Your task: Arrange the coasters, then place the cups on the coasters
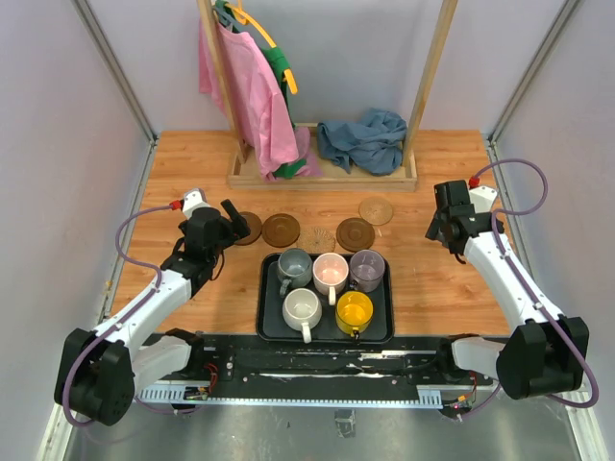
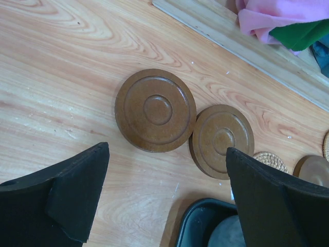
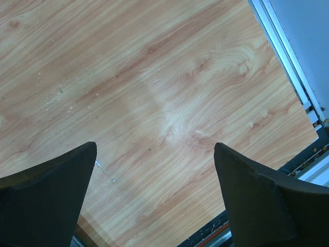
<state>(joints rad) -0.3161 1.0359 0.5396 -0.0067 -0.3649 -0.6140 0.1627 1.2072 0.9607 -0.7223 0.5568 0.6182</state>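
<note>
Several coasters lie in a row beyond the tray: dark brown coasters point(image 1: 282, 230) point(image 1: 355, 233), a tan patterned coaster point(image 1: 320, 238) between them, another tan coaster point(image 1: 376, 210) farther back. The leftmost brown coaster point(image 1: 252, 228) is partly hidden by my left gripper point(image 1: 231, 221), which hovers open just above it. The left wrist view has two brown coasters point(image 2: 156, 110) point(image 2: 222, 140) ahead of the open left gripper point(image 2: 167, 149). Cups stand in the black tray point(image 1: 264, 307): dark grey point(image 1: 293, 267), pink point(image 1: 331, 273), lavender point(image 1: 366, 269), white point(image 1: 303, 309), yellow point(image 1: 354, 312). My right gripper point(image 1: 444, 227) point(image 3: 154, 146) is open over bare wood.
A wooden rack point(image 1: 322, 178) with a pink garment point(image 1: 245, 96) and a blue cloth point(image 1: 363, 142) stands at the back. The table's right edge and rail point(image 3: 288, 56) lie close to the right gripper. The tray corner point(image 2: 203, 218) shows near the left fingers.
</note>
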